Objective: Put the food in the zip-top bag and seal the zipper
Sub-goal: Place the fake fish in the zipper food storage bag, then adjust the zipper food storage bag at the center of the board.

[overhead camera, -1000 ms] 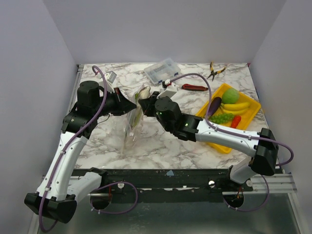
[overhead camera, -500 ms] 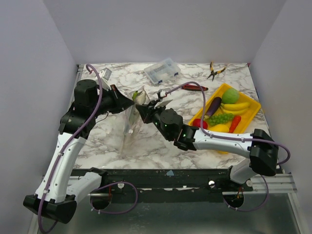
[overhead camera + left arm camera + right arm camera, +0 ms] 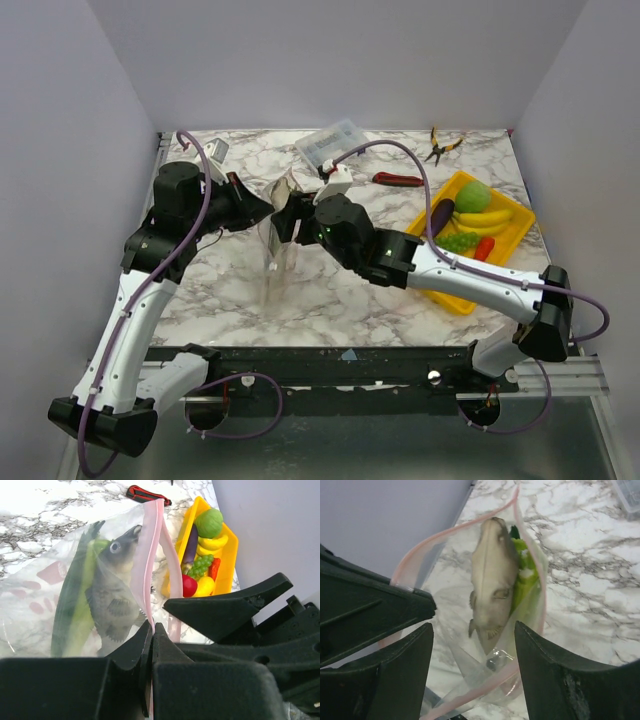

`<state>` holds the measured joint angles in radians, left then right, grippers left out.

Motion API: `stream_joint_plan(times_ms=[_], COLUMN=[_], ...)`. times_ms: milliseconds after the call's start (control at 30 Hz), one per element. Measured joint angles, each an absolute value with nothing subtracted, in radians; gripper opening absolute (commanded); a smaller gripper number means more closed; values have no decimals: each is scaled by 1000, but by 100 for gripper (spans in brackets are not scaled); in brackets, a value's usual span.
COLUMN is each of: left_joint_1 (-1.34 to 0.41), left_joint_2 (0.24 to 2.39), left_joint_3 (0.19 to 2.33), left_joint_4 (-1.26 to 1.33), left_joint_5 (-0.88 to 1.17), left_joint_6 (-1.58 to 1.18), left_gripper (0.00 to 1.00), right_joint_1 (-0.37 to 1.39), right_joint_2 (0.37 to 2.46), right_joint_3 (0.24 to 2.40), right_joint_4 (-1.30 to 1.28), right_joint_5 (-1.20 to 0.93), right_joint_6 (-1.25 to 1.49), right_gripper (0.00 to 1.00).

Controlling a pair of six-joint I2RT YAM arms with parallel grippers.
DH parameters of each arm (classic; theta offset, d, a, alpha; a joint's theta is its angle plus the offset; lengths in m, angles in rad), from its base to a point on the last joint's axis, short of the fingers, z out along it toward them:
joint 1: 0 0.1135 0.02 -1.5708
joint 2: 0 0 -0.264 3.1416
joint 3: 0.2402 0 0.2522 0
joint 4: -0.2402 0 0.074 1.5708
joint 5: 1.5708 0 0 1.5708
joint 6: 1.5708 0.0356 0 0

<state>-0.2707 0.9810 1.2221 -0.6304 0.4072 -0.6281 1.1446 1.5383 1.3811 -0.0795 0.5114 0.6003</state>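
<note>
My left gripper point(image 3: 151, 630) is shut on the pink zipper point(image 3: 150, 540) and holds the clear zip-top bag point(image 3: 272, 262) up off the table by that edge. Inside the bag lie a grey toy fish point(image 3: 492, 575) and a green celery stalk point(image 3: 522, 580). Just above the bag's open mouth my right gripper point(image 3: 474, 627) stands open, holding nothing. More food sits in the yellow tray point(image 3: 512, 236) at the right: a green ball point(image 3: 474, 195), a banana point(image 3: 485, 217), an eggplant point(image 3: 440, 215), grapes point(image 3: 455, 242) and a red tomato point(image 3: 189, 586).
At the back of the marble table are a rigid clear compartment box point(image 3: 333, 143), a red-handled tool point(image 3: 400, 180) and pliers point(image 3: 440, 145). A small white camera sits on my left arm. Grey walls close in both sides and the back.
My right gripper has opened over the bag's mouth. The left gripper still holds the zipper edge.
</note>
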Motion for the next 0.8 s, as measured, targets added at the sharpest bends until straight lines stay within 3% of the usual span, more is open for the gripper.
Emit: stream_joint_plan(times_ms=[233,500,633,800], left_joint_1=[-271,-271,-271,-271], left_joint_2=[980,980,974,956], left_joint_3=[1222,1221,1219,1217], left_joint_4=[-633,-637,-638,-654], left_joint_5=[405,405,403,371], left_joint_6=[-617,-614,-613,-603], left_gripper=[0,0,0,0], right_joint_1=[1101,1094,1094,1094], right_joint_2=[1477,1451,1489,1534], right_joint_3=[1417,1410,1411,1423], right_joint_4=[-337,-390,-371,-379], right_joint_5=[511,442,397,370], right_joint_6=[710,801,825,825], right_gripper=[69,64,47,2])
